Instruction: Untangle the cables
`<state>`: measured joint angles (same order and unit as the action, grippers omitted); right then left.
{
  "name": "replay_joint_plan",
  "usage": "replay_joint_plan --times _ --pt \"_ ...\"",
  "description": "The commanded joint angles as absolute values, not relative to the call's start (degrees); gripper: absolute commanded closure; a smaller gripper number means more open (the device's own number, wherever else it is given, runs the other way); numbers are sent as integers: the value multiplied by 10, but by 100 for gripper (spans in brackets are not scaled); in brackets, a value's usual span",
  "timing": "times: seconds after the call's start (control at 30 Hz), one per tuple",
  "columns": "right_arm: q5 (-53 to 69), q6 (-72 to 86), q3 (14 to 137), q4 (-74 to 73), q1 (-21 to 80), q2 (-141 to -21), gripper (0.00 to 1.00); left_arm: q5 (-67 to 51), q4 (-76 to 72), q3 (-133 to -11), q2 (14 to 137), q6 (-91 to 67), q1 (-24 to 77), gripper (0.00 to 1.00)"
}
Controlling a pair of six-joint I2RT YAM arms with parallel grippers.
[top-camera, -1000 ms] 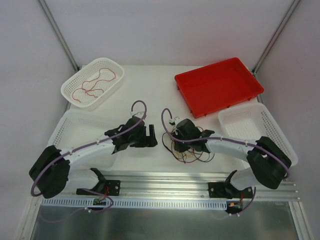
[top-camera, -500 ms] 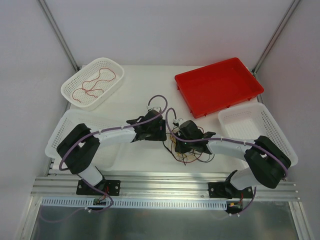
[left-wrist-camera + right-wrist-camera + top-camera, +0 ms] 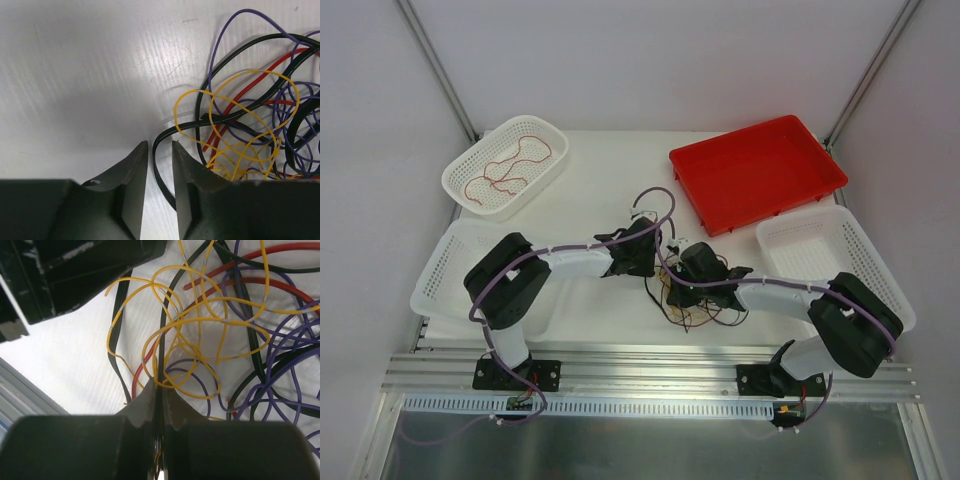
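The right gripper point(image 3: 160, 386) has its jaws clenched on a black strand of the cables point(image 3: 698, 300); the strand runs straight out along their line. The left gripper point(image 3: 160, 146) has its jaws released and narrowly apart, with a black loop between them. The clump lies on the tabletop point(image 3: 610, 170) near the red tray point(image 3: 757, 172), on its near side, with no clear long axis.

My arms point(image 3: 575, 262) are white links with bulky black joints, lilac cables point(image 3: 650, 191) clipped alongside; my left gripper point(image 3: 160, 146) has matte black wedge fingers point(image 3: 132, 172).

Wht table point(image 3: 610, 165): cables point(image 3: 705, 312), red tray point(image 3: 755, 175), 3 baskets point(image 3: 451, 180).
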<state>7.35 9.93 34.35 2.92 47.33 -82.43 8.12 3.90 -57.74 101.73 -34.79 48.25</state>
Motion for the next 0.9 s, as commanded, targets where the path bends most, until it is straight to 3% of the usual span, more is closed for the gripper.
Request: replay_joint_plan --times 0.0,0.17,0.23,0.53,0.87 --pt "88 108 335 39 473 -807 99 111 43 -586 1044 -321 497 76" --pt "90 112 331 39 472 -797 99 117 43 -585 1060 -321 504 89" --pt "87 112 329 37 472 -791 99 126 42 -584 1060 -320 505 99" --pt "43 118 301 -16 436 -707 99 237 67 -582 984 -259 501 100" --pt "-5 145 256 -90 312 -629 99 397 167 -623 717 -130 470 100"
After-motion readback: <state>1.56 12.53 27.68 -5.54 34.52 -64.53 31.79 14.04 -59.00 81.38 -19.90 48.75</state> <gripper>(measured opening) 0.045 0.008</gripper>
